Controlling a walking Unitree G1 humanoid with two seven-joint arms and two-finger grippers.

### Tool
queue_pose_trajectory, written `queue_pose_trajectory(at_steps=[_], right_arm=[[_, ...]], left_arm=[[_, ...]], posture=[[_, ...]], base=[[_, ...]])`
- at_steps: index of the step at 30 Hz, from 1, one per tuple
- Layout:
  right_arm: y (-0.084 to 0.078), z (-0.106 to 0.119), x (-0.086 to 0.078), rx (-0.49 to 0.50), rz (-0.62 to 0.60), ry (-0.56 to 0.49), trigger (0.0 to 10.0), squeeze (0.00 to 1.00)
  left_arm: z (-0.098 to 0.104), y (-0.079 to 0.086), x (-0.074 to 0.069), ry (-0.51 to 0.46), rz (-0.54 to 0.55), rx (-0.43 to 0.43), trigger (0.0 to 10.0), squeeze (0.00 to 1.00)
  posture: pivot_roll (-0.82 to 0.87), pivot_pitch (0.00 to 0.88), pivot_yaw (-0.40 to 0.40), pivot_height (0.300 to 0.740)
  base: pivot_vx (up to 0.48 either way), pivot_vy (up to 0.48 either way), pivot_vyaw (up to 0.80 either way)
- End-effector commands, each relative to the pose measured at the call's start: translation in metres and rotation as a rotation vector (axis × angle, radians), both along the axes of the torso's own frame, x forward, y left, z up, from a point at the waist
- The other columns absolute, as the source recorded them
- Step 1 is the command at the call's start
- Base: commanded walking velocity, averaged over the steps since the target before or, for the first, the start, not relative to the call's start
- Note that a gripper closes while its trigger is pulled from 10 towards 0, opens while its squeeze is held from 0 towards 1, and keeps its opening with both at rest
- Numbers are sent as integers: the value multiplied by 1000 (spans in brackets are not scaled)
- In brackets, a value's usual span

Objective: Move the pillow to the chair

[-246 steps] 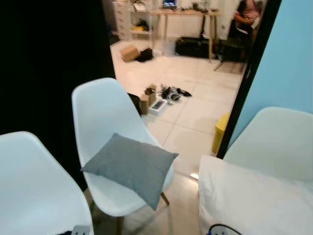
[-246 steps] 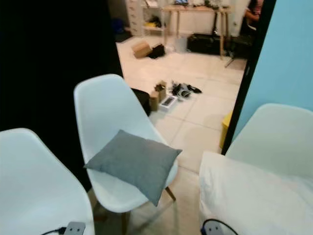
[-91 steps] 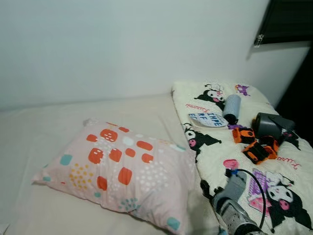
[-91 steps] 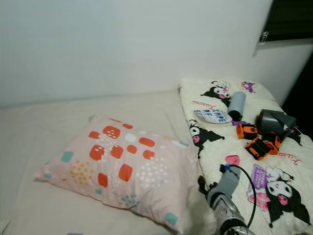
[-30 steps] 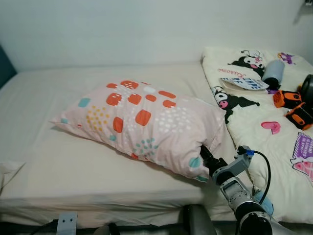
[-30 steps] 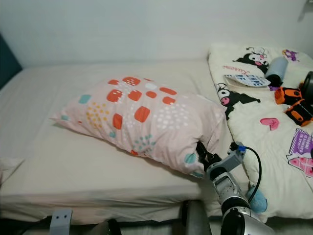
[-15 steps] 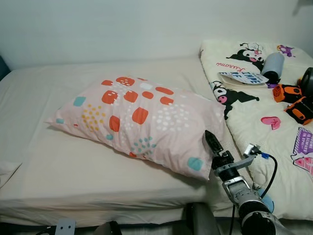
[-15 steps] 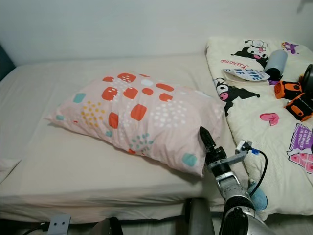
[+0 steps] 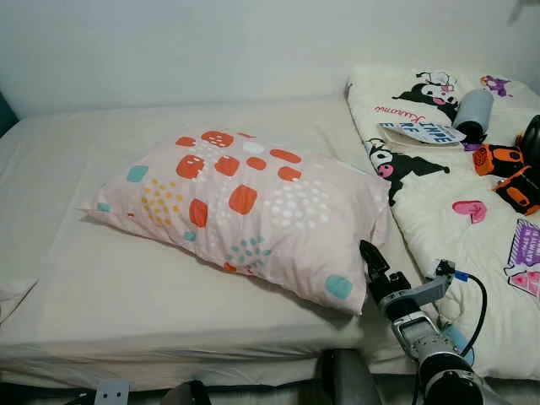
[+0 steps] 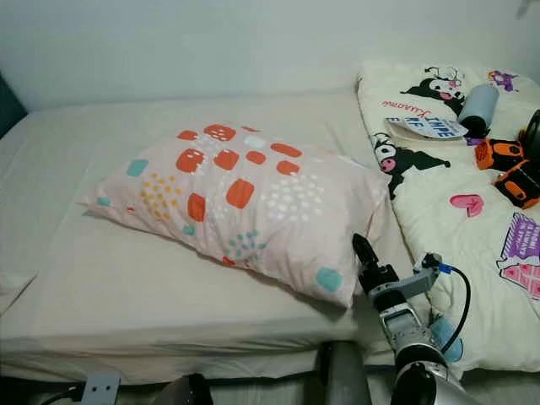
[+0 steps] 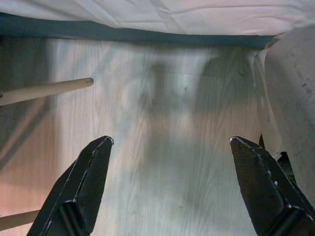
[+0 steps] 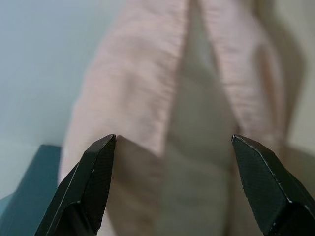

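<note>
Right gripper (image 9: 369, 254) spread at pillow (image 9: 245, 202) corner; bed (image 9: 101, 295) edge near

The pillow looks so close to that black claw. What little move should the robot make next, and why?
Probably ease the right gripper forward until its open fingers straddle the pillow edge, then close. The gripper sits at the pillow's near right corner on the bed, and the wrist view shows pink fabric lying between the spread fingers, not yet pinched.

Patterned pillow (image 10: 240, 207) flat on bed (image 10: 126, 295); right gripper (image 10: 364, 253) at its near right corner.
</note>
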State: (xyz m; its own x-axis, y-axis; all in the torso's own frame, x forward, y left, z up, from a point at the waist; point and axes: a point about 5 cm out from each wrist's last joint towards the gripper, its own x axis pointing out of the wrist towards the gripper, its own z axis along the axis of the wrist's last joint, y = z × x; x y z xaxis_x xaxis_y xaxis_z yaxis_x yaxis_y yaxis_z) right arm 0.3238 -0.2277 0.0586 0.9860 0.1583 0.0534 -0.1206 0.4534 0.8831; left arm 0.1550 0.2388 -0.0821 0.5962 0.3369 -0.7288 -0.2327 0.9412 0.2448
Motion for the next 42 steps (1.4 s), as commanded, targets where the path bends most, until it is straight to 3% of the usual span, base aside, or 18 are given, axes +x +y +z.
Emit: queue_pose_trajectory(at_steps=[1,5,9,11,13,16,22,25,31,32,35,36,37,38,42], right_arm=[[7,1,2,5,34,-17,10000,0],[18,8,12,-14,56,-6,10000,0],[30,-7,10,-94,53,158,10000,0],[31,-8,10,-108,50,175,10000,0],[37,-22,2,-59,31,258,10000,0],[40,-26,0,-35,28,281,10000,0],[53,-24,2,-37,93,245,10000,0],[80,-5,12,45,249,101,10000,0],[93,-1,16,49,279,132,10000,0],[101,-4,17,30,282,188,10000,0],[107,-5,17,29,284,225,10000,0],[112,-4,18,36,289,233,784,0],[112,-4,18,36,289,233,784,0],[115,-2,19,34,296,208,0,0],[116,15,28,20,309,93,0,0]], left_arm=[[-1,7,-6,18,-7,18,10000,0],[-1,10,-10,22,-20,29,10000,0],[-1,13,-16,22,-22,35,10000,0],[-2,14,-17,22,-22,36,10000,0],[-2,17,-24,24,-25,47,10000,0],[-3,19,-28,27,-29,54,10000,0],[-3,25,-40,35,-39,67,10000,0],[-4,28,-49,40,-48,75,10000,0],[-3,28,-49,32,-54,79,10000,0],[-2,28,-48,27,-61,82,10000,0],[-2,28,-48,24,-65,85,10000,0],[-2,28,-48,21,-67,87,10000,0],[-2,28,-48,21,-67,87,10000,0],[-2,28,-48,22,-66,88,10000,0],[-1,29,-45,15,-57,92,10000,0]], posture=[[-15,175,94,496],[-11,185,107,496],[12,208,107,496],[12,208,107,496],[45,251,121,496],[53,261,127,496],[68,299,142,496],[87,333,147,496],[94,345,147,496],[96,348,146,496],[99,347,145,496],[106,345,144,496],[106,345,144,496],[115,335,145,496],[120,300,142,496]], base=[[0,0,0],[0,0,0],[0,0,0],[0,0,0],[0,0,0],[0,0,0],[0,0,0],[0,0,0],[0,0,0],[0,0,0],[0,0,0],[0,0,0],[0,0,0],[0,0,0],[0,0,0]])
